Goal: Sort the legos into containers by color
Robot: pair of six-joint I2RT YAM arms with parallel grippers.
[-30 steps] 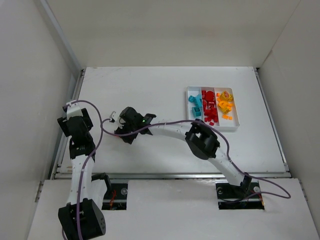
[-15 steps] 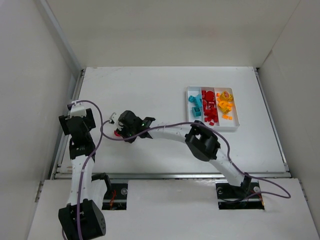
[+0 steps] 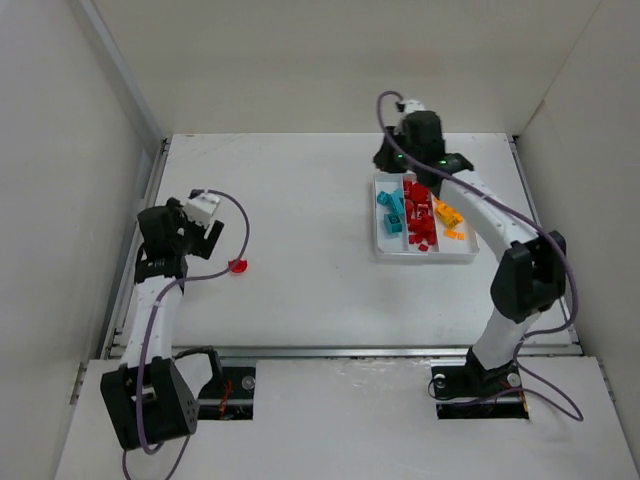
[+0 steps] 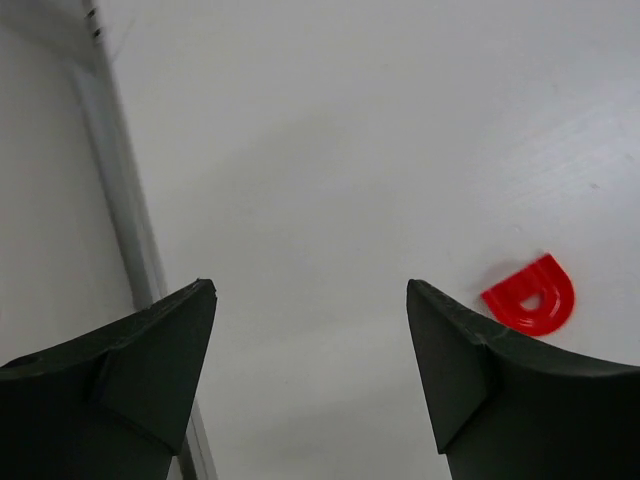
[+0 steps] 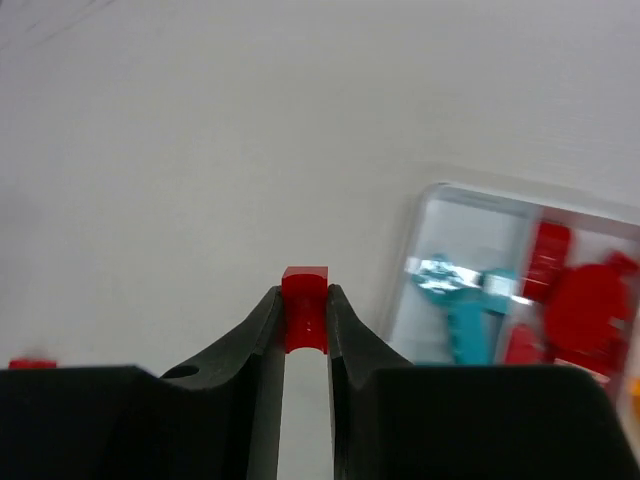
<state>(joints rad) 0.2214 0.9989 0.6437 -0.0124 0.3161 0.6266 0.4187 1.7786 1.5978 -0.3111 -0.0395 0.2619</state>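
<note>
The white tray (image 3: 379, 245) lies at the right, with teal legos (image 3: 391, 212) in its left compartment, red legos (image 3: 420, 218) in the middle one and orange-yellow legos (image 3: 450, 215) in the right one. My right gripper (image 3: 405, 160) hovers at the tray's far left corner. In the right wrist view it (image 5: 305, 296) is shut on a small red lego (image 5: 305, 280), with the tray (image 5: 470, 215) below to the right. One red half-round lego (image 3: 238, 266) lies alone at the left. My left gripper (image 4: 310, 290) is open and empty, just left of that lego (image 4: 530, 295).
A metal rail (image 3: 142, 220) runs along the table's left edge close to my left arm, and it also shows in the left wrist view (image 4: 125, 200). White walls enclose the table at the left, back and right.
My right arm has swung from the left side of the table over to the tray's far edge with a red lego in its jaws. My left gripper has moved right, toward the lone red lego.
</note>
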